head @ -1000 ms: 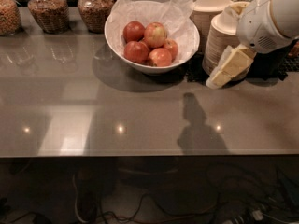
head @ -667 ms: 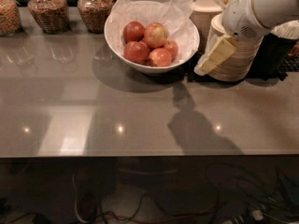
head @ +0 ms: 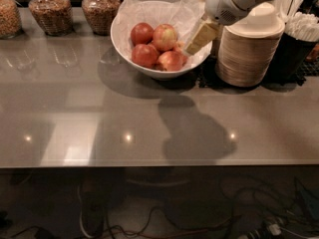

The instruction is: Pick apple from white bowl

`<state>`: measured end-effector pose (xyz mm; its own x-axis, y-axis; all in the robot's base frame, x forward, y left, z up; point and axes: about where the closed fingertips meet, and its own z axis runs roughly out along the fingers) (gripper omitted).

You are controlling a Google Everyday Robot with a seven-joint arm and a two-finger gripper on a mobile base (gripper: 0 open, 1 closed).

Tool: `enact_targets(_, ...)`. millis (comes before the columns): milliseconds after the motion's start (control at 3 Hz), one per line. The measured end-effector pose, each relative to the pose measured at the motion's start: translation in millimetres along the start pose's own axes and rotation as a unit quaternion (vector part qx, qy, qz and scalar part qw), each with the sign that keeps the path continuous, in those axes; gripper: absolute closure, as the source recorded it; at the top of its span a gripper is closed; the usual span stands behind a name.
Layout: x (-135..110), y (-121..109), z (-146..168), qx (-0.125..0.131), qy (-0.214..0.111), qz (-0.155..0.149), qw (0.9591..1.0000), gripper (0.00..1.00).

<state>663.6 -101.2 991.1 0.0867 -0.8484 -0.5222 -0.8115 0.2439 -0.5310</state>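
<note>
White bowl (head: 149, 69) is sitting against the rear edge of the worktop, at the centre, cradling several red apples (head: 143, 34) on crinkled paper (head: 187, 8). I am holding the gripper (head: 199, 36) above its right rim, slanting down toward the nearest apple (head: 171, 61), presumably to clear the stacked beige bowls (head: 246, 54) alongside. It is set wide open.

Wide round glossy white bowl (head: 122, 46), paper-lined, stands toward the rear of the flat grey counter (head: 149, 123). In the bowl: a cluster of red apples (head: 155, 48). Over the bowl's right rim, just beside the apples: the cream two-finger gripper (head: 193, 46). Right of the bowl: a stack of beige disposable bowls (head: 246, 56). Left of the bowl: a row of round glass jars of grain (head: 50, 11).
</note>
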Motion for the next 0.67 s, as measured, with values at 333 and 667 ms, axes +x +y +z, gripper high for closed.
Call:
enact_targets(333, -16, -6, 26, -0.015, -0.005, -0.009, 0.9998, 0.27)
enact_targets(667, -26, -6, 48, -0.03, -0.013, -0.009, 0.9994, 0.29)
